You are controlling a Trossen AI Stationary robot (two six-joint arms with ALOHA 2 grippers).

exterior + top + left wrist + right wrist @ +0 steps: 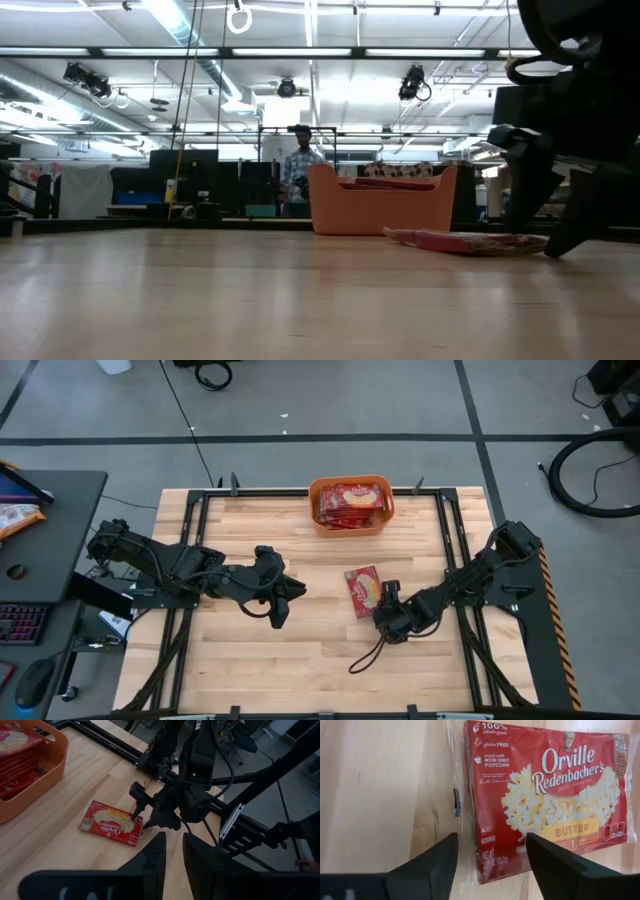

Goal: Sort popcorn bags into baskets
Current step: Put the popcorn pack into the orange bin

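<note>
Wooden desk [300, 660] holds one flat, light, slippery Orville Redenbacher's popcorn bag [363, 589] at six o'clock from the orange basket [351, 522]. Open right claw [385, 603] should pinch its edge. Left claw [283, 603] waits, open.

Counter [300, 660] wood is bare across the middle and near side; wide passage there. One popcorn bag [364, 590] lies flat right of centre, low, easy to pass over. Right tool [388, 598] sits at that bag's near edge, fingers spread, blocking approach from the right. Left tool [282, 603] hangs over the centre-left, fingers apart, well clear of the bag; open wood between them. Orange basket [351, 520] stands at the far edge, walls upright, packed with bags; reachable from above only.
</note>
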